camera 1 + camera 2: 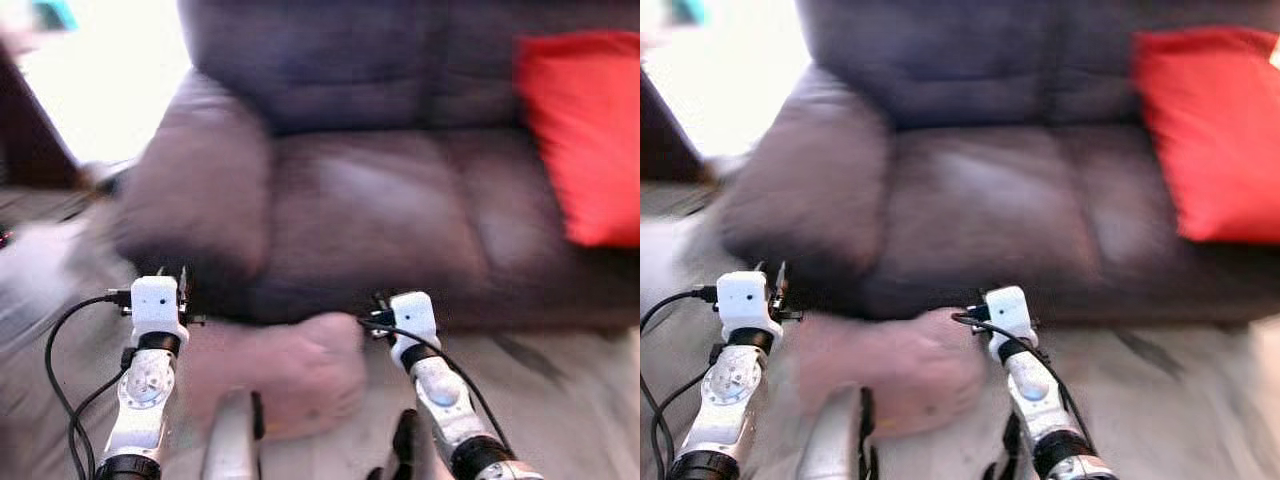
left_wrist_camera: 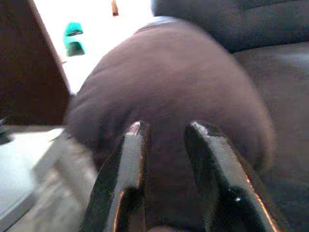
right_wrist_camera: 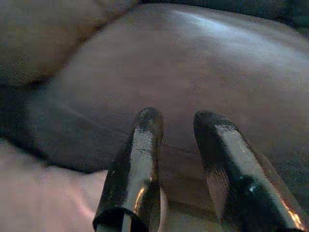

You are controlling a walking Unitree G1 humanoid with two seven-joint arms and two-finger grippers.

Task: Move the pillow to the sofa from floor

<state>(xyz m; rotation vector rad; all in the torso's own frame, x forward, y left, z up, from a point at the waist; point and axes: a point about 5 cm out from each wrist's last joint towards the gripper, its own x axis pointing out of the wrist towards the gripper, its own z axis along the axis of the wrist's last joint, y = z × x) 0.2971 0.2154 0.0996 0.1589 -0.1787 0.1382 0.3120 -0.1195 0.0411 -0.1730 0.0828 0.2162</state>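
Left eye view, blurred: pink pillow [image 1: 285,372] on floor [image 1: 560,390], lower centre, against brown sofa [image 1: 380,210] front. Both arms raised forward, flanking pillow. Left gripper [image 2: 166,133] and right gripper [image 3: 178,121]: 2 fingers parted, empty. Red cushion [image 1: 590,130] upper right.

The sofa [image 1: 400,200] across the upper frame looks like dark, smooth leather with a soft sheen on its seat. The red cushion [image 1: 585,130] at upper right looks like matt cloth. The pink pillow [image 1: 290,375] at lower centre looks soft and matt. The left gripper [image 2: 166,140] and right gripper [image 3: 178,125] have glossy black plastic fingers. The arms show silver metal with white plastic housings.
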